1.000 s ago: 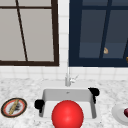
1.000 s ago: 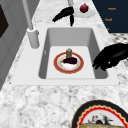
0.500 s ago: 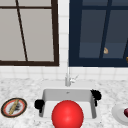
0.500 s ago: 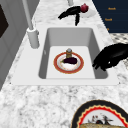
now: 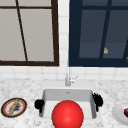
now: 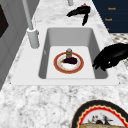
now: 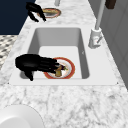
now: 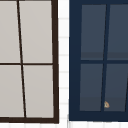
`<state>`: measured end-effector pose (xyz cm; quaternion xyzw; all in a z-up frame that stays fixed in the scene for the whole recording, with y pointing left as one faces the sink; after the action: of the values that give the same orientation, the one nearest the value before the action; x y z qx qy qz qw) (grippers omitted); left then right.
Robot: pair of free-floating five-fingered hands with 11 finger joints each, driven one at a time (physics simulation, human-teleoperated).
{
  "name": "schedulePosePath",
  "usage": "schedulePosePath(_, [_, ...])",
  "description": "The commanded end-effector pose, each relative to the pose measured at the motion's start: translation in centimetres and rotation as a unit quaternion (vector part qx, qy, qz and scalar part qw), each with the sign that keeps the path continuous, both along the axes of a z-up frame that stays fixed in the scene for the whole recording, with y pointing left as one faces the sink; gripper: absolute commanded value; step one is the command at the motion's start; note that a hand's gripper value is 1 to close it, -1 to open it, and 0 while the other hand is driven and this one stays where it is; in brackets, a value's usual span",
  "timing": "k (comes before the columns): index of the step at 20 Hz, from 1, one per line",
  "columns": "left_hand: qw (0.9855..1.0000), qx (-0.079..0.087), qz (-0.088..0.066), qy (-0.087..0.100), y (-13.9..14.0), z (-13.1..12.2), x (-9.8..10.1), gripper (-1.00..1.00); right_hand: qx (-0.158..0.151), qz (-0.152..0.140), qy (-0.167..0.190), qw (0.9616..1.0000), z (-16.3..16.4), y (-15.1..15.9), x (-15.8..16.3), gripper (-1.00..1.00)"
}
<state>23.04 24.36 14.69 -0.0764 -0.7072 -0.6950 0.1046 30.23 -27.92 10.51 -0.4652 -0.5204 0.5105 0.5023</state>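
Left hand (image 6: pixel 110 57) is hovering at mid-right of the left side view, fingers curled, empty — beside the red-rimmed plate (image 6: pixel 68 62) in the sink (image 6: pixel 70 37). Right hand (image 6: pixel 79 12), upper frame, is extending relaxed fingers — further right than before.

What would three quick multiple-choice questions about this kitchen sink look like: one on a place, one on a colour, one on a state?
1. Where is the red-rimmed plate?
A. on the counter
B. in the sink basin
C. on the windowsill

2. What colour are the left hand and the right hand?
A. white
B. red
C. black

3. The red-rimmed plate is:
A. bearing food
B. bare
C. upside down

Answers:
1 B: it lies flat on the basin floor.
2 C: both hands show black against the pale sink rim.
3 A: a dark lump and a small brown piece sit on it.
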Motion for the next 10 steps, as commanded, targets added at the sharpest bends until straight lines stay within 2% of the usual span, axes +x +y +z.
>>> schedulePosePath(1, [1.0, 0.0, 0.0, 0.0, 0.0, 0.0, 0.0, 0.0, 0.0, -0.014, 0.006, 0.9999, -0.8, 0.0, -3.0, -1.0])
schedulePosePath(5, [1.0, 0.0, 0.0, 0.0, 0.0, 0.0, 0.0, 0.0, 0.001, -0.011, -0.027, 0.9996, -1.2, 0.3, -5.5, -1.0])
schedulePosePath(10, [1.0, 0.0, 0.0, 0.0, 0.0, 0.0, 0.0, 0.0, -0.007, -0.011, -0.074, 0.9972, -1.8, 0.8, -8.2, -1.0])
